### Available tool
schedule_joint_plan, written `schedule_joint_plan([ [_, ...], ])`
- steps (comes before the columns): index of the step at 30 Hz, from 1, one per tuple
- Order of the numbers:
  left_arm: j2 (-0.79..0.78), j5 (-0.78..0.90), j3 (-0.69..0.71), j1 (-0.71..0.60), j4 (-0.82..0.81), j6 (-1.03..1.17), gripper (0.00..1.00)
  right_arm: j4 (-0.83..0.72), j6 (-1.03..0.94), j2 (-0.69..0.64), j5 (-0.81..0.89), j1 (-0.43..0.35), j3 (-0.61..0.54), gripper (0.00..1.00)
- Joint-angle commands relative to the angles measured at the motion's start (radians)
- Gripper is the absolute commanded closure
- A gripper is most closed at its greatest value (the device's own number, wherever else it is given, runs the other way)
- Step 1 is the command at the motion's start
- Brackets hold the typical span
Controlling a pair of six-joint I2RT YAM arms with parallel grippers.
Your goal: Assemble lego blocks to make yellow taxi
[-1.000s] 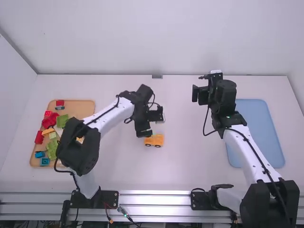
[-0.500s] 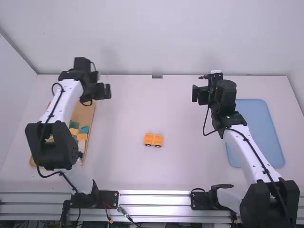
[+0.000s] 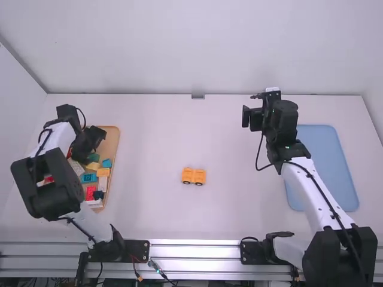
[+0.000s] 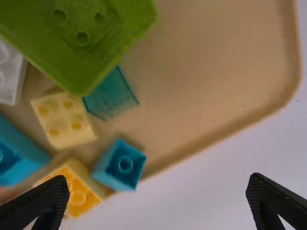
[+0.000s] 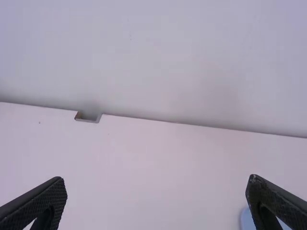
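Observation:
Over the far part of the block tray hangs my left gripper [image 3: 81, 152]; in the left wrist view the left gripper [image 4: 158, 206] is open above the tray's edge. An orange-yellow block [image 4: 74, 187], a pale yellow block [image 4: 64, 120], a small blue block [image 4: 120, 165] and a green piece [image 4: 81, 38] lie below it. The yellow-orange vehicle piece [image 3: 193, 176] stands alone on the middle of the table. My right gripper [image 3: 252, 119] is held up at the far right; the right gripper [image 5: 156, 206] is open and empty in the right wrist view.
The wooden tray [image 3: 114, 134] at the left holds several loose blocks, among them a red one [image 3: 90, 192] and a blue one [image 3: 88, 178]. A light blue mat [image 3: 326, 161] lies at the right, partly behind the right arm. A wall runs along the table's far edge.
The left arm has swung left from beside the yellow-orange piece to above the tray, leaving that piece on the table. The right arm has kept still.

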Motion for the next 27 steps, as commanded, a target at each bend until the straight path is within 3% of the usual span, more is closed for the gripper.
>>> schedule_joint_plan([
  [1,-0.016,-0.004,-0.055,0.021,0.035,0.015,0.04,0.012,0.003,0.007,0.0,0.022,0.029,0.01],
  [11,-0.016,-0.129,-0.09,0.05,0.027,-0.018,0.2,0.054,0.003,0.007,0.003,0.069,0.029,0.01],
  [21,0.02,-0.198,-0.093,0.046,0.029,-0.016,0.21,0.053,0.003,0.007,0.003,0.071,0.029,0.01],
  [27,0.05,-0.182,-0.094,0.044,0.031,-0.016,0.35,0.053,0.003,0.007,0.003,0.075,0.029,0.01],
])
